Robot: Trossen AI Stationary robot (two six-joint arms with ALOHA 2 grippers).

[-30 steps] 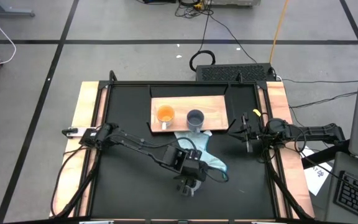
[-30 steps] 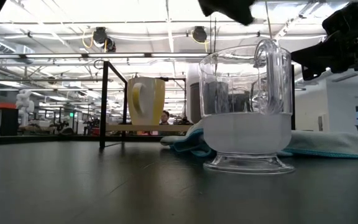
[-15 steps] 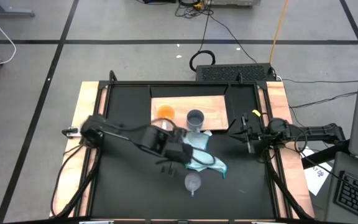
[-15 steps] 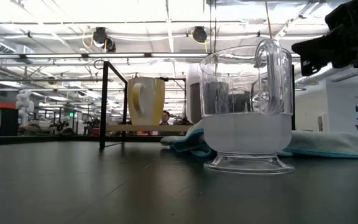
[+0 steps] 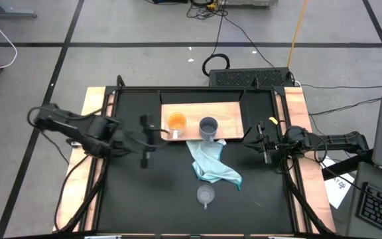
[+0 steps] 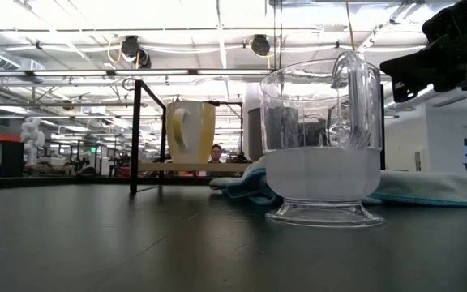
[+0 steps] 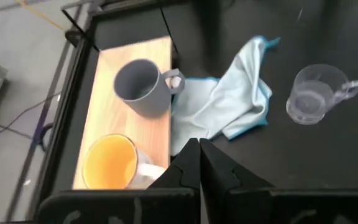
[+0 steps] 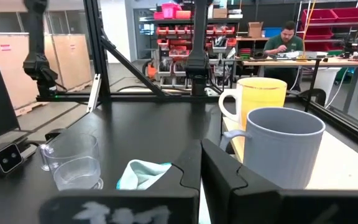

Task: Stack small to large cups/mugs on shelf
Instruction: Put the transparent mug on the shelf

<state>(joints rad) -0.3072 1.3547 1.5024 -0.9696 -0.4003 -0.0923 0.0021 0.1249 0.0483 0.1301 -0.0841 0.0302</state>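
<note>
The clear glass cup stands alone on the black desk, well apart from the shelf, where the orange mug and grey-blue mug sit side by side; a light blue cloth lies between. The glass looks rigid, slick and breakable — best gripped across the rim or by its handle. The left pincer is clenched on nothing, near the shelf's left end. The right pincer waits at the desk's right edge — seemingly clenched too.
</note>
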